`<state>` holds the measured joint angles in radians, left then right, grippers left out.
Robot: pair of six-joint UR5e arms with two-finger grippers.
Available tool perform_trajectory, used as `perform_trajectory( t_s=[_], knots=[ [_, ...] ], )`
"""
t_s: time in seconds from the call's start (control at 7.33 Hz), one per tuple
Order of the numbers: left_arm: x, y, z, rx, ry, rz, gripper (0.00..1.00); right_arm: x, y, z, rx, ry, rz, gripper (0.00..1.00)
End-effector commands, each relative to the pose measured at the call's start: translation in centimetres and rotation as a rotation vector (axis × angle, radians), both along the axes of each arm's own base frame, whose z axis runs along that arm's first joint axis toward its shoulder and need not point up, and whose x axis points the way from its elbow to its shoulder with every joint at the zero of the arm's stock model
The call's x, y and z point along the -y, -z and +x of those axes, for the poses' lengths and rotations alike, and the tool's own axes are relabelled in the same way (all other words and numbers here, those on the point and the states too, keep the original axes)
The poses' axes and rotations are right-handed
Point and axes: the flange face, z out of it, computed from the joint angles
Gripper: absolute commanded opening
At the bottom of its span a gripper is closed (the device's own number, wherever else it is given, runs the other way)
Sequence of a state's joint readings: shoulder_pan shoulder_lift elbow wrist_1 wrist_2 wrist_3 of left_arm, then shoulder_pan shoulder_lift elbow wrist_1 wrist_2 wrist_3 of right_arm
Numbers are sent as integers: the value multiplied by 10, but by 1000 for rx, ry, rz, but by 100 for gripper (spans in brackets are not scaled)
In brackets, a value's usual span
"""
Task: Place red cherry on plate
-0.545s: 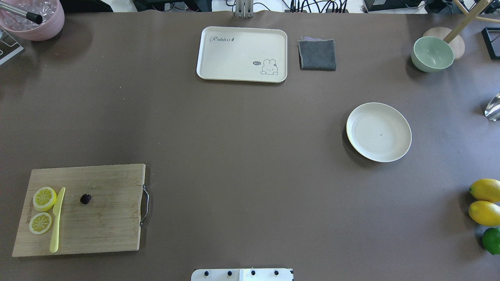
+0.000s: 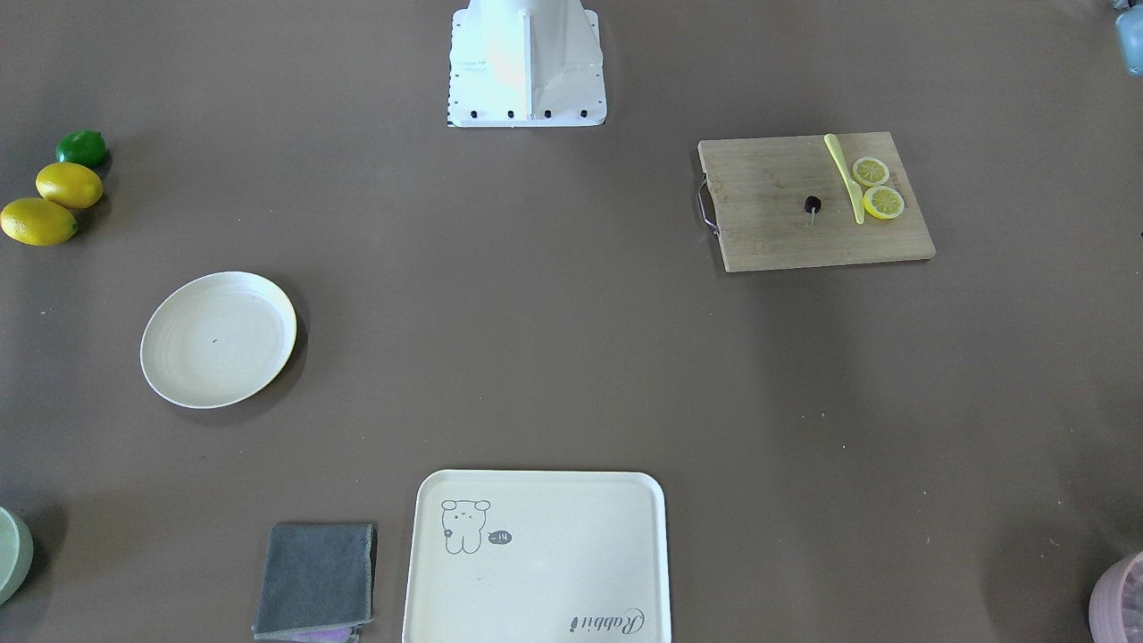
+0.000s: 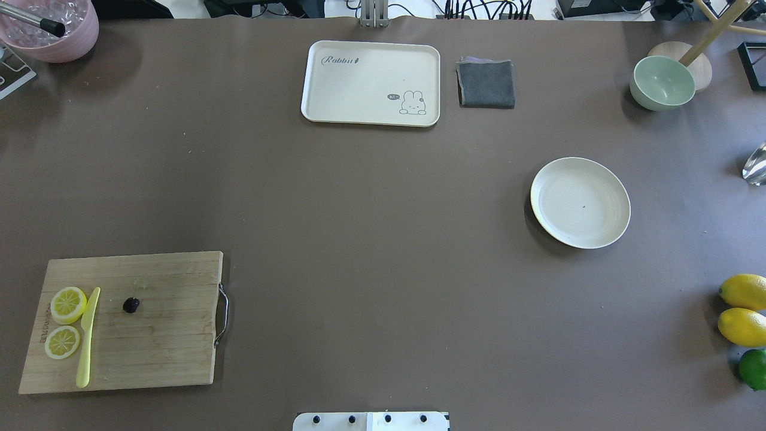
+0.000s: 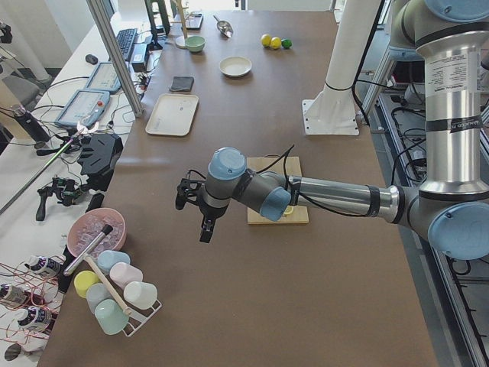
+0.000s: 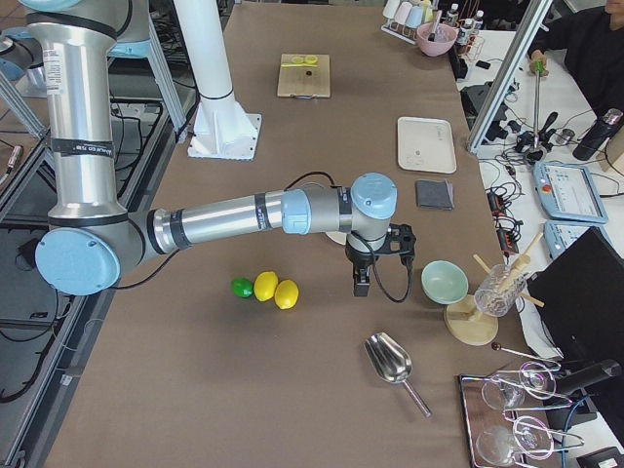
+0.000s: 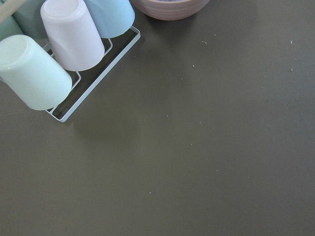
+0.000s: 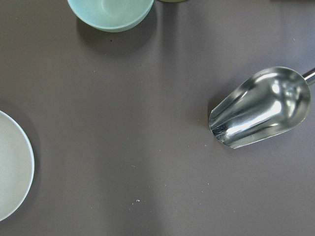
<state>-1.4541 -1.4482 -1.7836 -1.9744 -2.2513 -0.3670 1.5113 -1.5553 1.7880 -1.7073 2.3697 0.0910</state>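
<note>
The red cherry (image 3: pixel 131 305) (image 2: pixel 812 204), small and nearly black, lies on a wooden cutting board (image 3: pixel 161 347) at the table's near left, beside a yellow knife (image 3: pixel 87 338) and two lemon slices (image 3: pixel 67 304). Far from it, on the right half of the table, the round cream plate (image 3: pixel 580 202) (image 2: pixel 219 339) holds nothing; its rim (image 7: pixel 15 187) shows in the right wrist view. My left gripper (image 4: pixel 200 225) hangs over bare table left of the board, near a cup rack. Beyond the plate's right side is my right gripper (image 5: pixel 363 283). Both grippers are open.
A cream rabbit tray (image 3: pixel 370 82) and a grey cloth (image 3: pixel 486 84) lie at the far edge. A green bowl (image 3: pixel 662 82), a metal scoop (image 7: pixel 261 108), two lemons (image 3: pixel 744 309) and a lime (image 3: pixel 753 369) sit along the right. At the far left are a pink bowl (image 3: pixel 51 30) and a cup rack (image 6: pixel 64 54).
</note>
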Motion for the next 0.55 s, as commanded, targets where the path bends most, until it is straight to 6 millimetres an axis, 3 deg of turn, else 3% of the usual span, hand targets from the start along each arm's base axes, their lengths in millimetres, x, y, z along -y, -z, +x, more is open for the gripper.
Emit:
perform_trajectory(
  t_s=[0.0,0.41],
  knots=[
    [0,-1,0,1,0,-3,98,0,2,3,0,-5,4,100],
    [0,-3,0,1,0,-4,98,-1,4,3,4,-6,7,100]
  ],
)
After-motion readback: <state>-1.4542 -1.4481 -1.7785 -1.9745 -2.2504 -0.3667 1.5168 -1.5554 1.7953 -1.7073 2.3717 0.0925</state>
